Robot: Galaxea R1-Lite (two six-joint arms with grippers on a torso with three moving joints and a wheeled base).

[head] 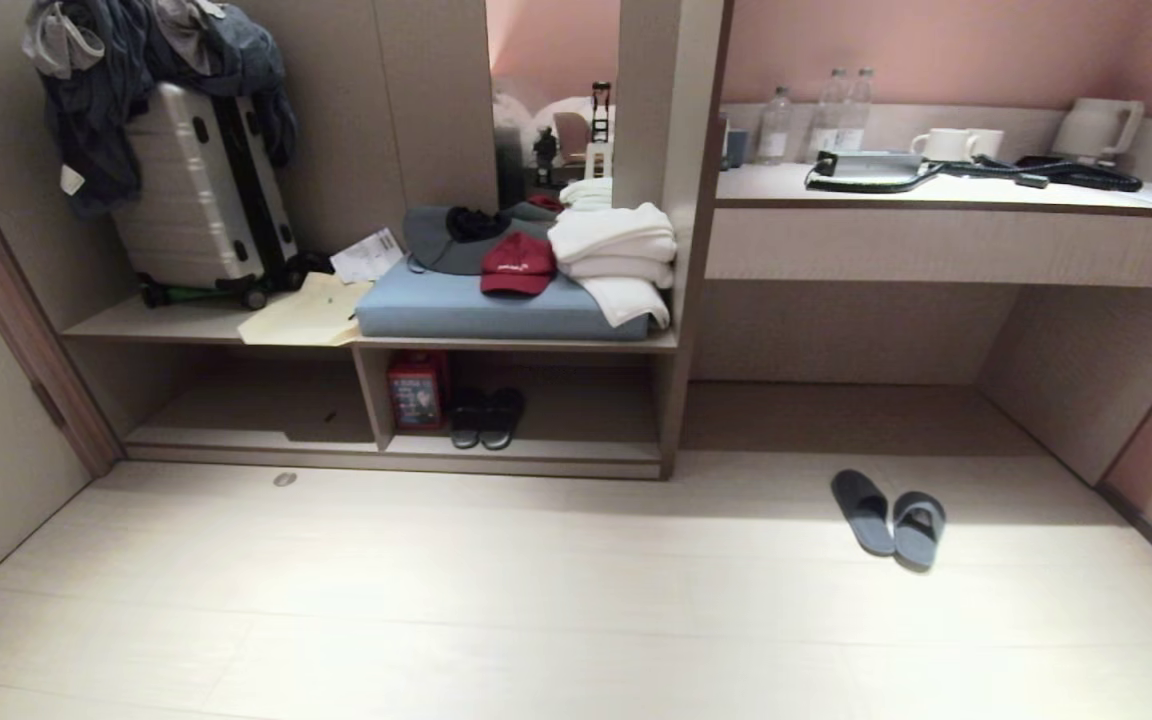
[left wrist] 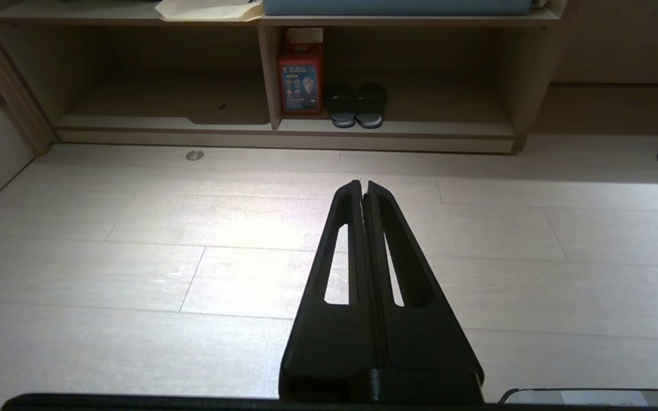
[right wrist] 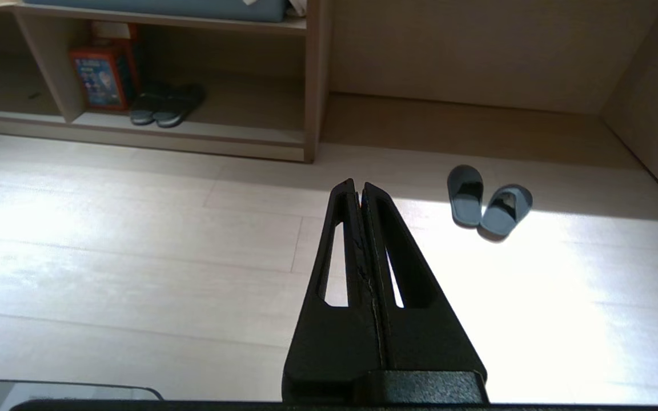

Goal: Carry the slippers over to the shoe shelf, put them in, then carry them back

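On the floor (head: 536,600), the slippers (head: 888,517) lie apart from both closed, empty tools (left wrist: 363,185) (right wrist: 358,185).

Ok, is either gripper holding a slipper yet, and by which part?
Nothing is held. The left gripper and right gripper are both shut on nothing above bare floor; the slippers lie untouched by the desk.

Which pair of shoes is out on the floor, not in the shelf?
The grey-blue slippers, lying on the floor in front of the desk. The dark pair sits inside the shoe shelf beside a red box.

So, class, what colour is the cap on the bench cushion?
Dark red; the cap shows best in the head view.
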